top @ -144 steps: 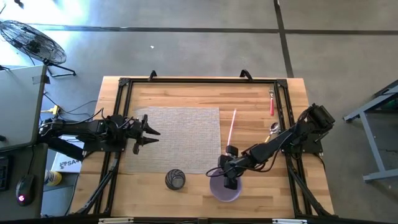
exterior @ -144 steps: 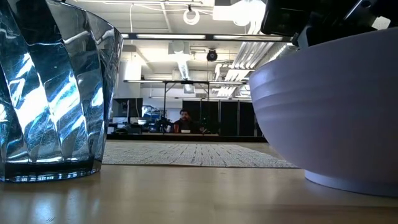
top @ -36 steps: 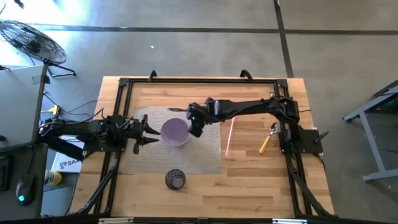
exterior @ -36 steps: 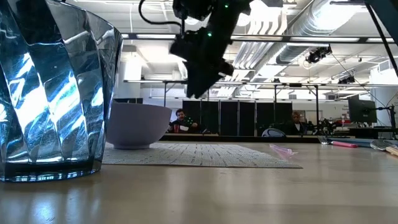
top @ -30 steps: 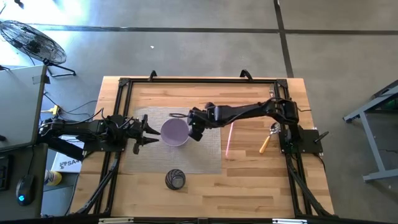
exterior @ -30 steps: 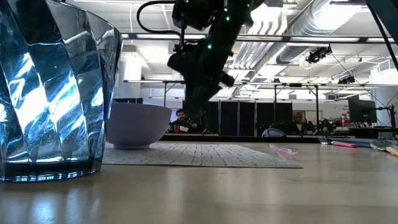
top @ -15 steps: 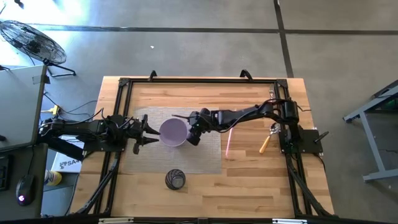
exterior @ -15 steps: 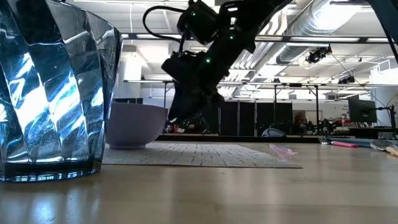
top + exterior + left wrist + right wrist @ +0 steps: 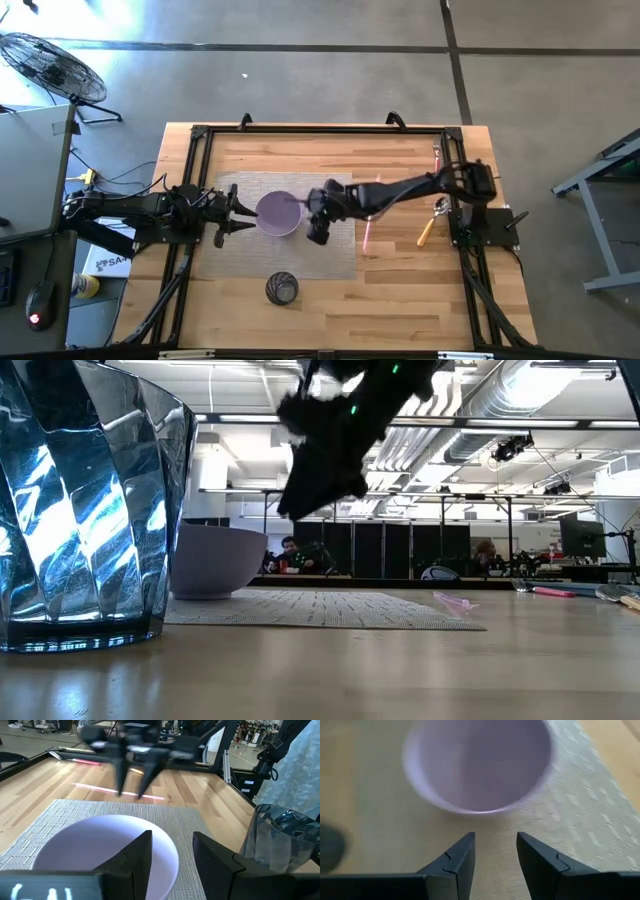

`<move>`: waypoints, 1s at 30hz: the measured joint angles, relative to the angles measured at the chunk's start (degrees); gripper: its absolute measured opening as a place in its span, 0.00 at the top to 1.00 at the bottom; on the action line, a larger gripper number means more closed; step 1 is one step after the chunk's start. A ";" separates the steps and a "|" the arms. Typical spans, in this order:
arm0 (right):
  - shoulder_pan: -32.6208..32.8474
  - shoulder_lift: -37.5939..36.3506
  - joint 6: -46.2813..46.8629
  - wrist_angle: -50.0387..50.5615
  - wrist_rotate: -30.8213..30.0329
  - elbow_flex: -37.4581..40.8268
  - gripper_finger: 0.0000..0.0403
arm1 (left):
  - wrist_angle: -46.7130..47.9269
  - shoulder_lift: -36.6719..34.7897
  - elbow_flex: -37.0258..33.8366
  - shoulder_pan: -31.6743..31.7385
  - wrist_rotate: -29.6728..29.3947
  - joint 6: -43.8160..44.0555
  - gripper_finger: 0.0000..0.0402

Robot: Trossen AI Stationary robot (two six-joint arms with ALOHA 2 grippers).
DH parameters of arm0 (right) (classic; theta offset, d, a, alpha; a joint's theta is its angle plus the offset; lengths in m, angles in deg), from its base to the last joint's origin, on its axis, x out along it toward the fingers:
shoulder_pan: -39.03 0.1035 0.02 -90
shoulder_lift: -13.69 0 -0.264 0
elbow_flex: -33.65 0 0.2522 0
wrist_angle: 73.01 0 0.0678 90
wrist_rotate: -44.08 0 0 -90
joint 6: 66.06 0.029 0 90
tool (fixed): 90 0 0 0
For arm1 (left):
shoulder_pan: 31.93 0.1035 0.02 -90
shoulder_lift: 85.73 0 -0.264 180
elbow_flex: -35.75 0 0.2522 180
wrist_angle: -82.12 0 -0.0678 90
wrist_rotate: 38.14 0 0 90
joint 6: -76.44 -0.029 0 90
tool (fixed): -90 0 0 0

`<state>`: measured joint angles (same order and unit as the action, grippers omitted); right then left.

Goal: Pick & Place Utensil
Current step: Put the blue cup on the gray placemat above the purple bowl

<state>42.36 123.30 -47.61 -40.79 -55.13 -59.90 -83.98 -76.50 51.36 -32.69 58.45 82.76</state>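
A lilac bowl (image 9: 278, 213) stands on its base on the grey woven mat (image 9: 330, 255). My right gripper (image 9: 318, 230) hovers open and empty just right of the bowl, raised well above the mat in the low view (image 9: 310, 490); its wrist view looks down on the bowl (image 9: 475, 765). My left gripper (image 9: 243, 212) waits open just left of the bowl, low over the mat (image 9: 170, 855). A thin pink utensil (image 9: 370, 215) lies flat on the wood at the mat's right edge.
A ribbed clear glass (image 9: 282, 289) stands near the table's near edge. A wooden-handled utensil (image 9: 430, 225) and a red one (image 9: 437, 165) lie toward the right edge. The black frame rail (image 9: 320, 130) borders the table. A person sits in the room beyond.
My right gripper carried the bowl from the wood onto the mat and set it down, then rose again and drew slightly toward the near edge. The bowl now stands on the mat. The left arm has kept still.
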 joint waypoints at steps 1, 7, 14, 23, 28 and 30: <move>1.37 -0.57 -0.83 -0.02 -0.03 0.00 0.66 | 0.00 0.00 0.00 0.00 0.00 0.00 0.65; 10.29 -0.17 -1.32 0.16 -1.20 -0.02 0.66 | 0.00 0.00 0.00 0.00 0.00 0.00 0.65; 17.99 -0.05 2.56 -2.41 -3.40 -0.02 0.66 | 0.00 0.00 0.00 0.00 0.00 0.00 0.65; 21.58 3.24 3.93 -6.63 -2.82 -0.02 0.66 | 0.00 0.00 0.00 -0.01 0.00 0.00 0.65; 21.58 7.33 5.12 -10.14 2.66 0.06 0.66 | 0.00 0.00 0.00 0.00 0.00 0.00 0.65; 21.58 8.26 6.02 -11.91 4.47 0.05 0.66 | 0.00 0.02 0.00 0.00 0.01 0.00 0.65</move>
<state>63.94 131.55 -41.59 -52.70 -50.66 -59.85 -83.98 -76.48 51.36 -32.69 58.46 82.76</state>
